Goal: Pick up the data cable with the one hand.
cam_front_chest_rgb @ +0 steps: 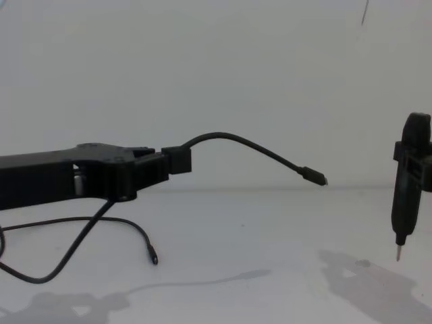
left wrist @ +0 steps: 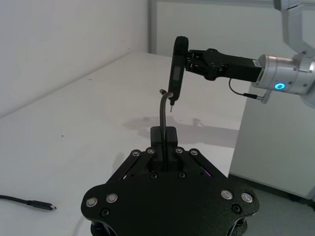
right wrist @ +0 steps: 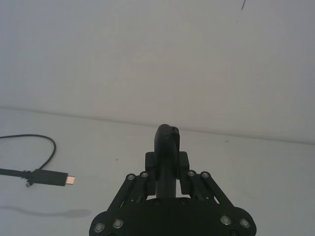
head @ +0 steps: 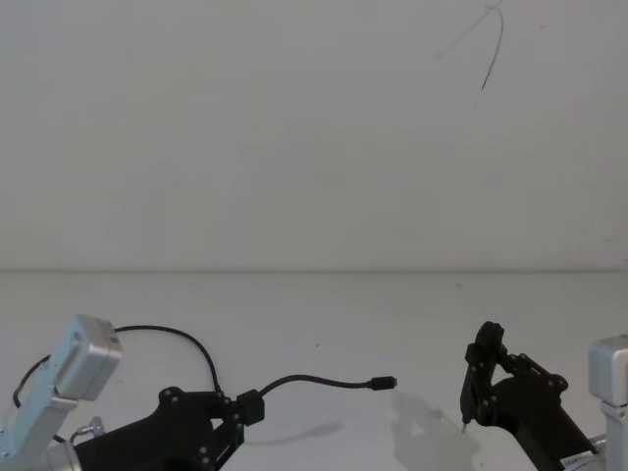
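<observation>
Left gripper (head: 240,410) reaches low across the white table (head: 324,304) with its fingers shut tight on the cable (head: 314,379), gripping it a short way back from 1 end. From the chest view, the free length of cable (cam_front_chest_rgb: 250,145) rises out of the gripper (cam_front_chest_rgb: 175,160), arcs over and dips toward the robot's right. It ends in a plug (cam_front_chest_rgb: 314,175) that hangs in the air above the table, pointing toward the right gripper. Behind the fingers the rest of the cable sags in a loose loop down to the tabletop, and its second plug (left wrist: 43,205) lies on the surface. Right gripper (head: 481,381) stands well apart on the robot's right, also closed. It is clamped around a black pen tool (cam_front_chest_rgb: 407,182) held upright with the pale tip pointing down just above the table. The left wrist view shows the cable (left wrist: 162,105) standing up from between the fingertips, with the pen tool (left wrist: 176,69) beyond it. A blue ring light (left wrist: 279,86) glows on the right wrist. A plain white wall (head: 294,128) stands behind the table.
</observation>
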